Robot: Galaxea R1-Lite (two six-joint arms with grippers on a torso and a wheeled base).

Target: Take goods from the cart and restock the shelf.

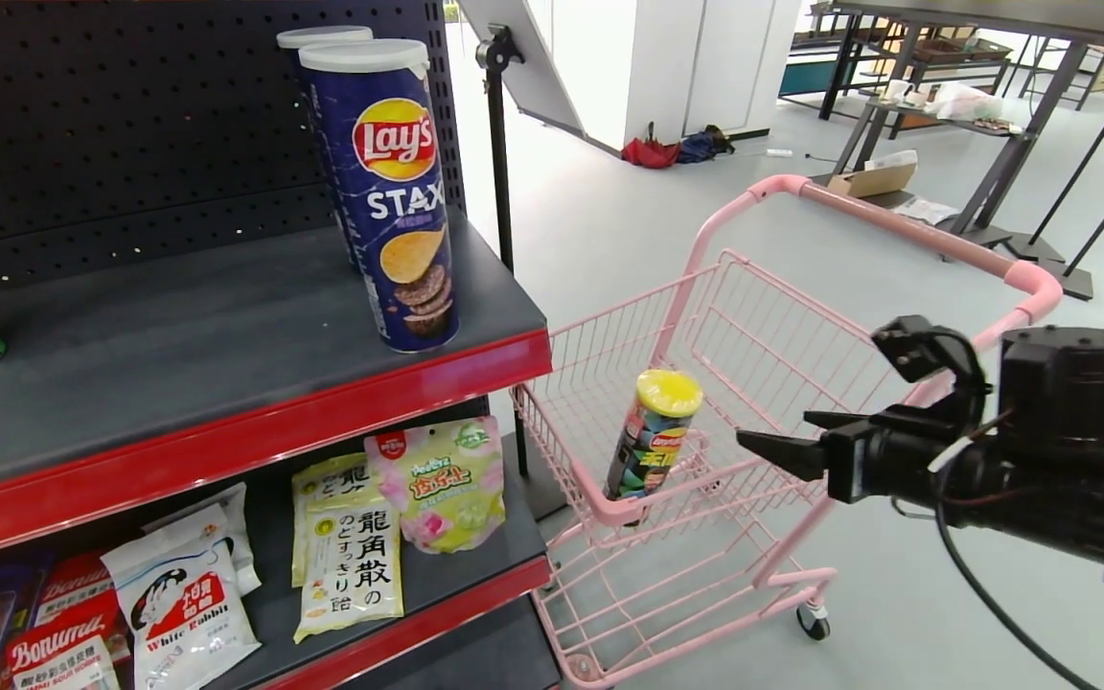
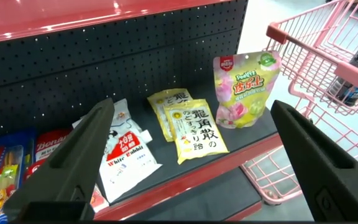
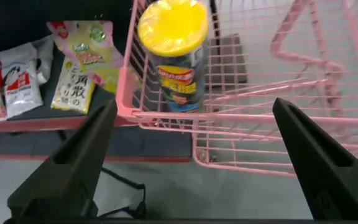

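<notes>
A yellow-lidded chip can [image 1: 655,436] stands upright in the upper basket of the pink cart [image 1: 897,225], against the corner nearest the shelf [image 1: 178,335]. The right gripper [image 1: 772,433] hangs just outside the cart on the side away from the shelf, fingers spread apart and holding nothing, pointed toward the can. On the shelf's upper board a tall blue chip tube [image 1: 389,192] stands near the front edge. The left gripper [image 2: 192,104], fingers also spread and holding nothing, faces the lower board, where a green pouch [image 2: 244,90], yellow bags [image 2: 194,130] and a white bag [image 2: 126,158] lie.
</notes>
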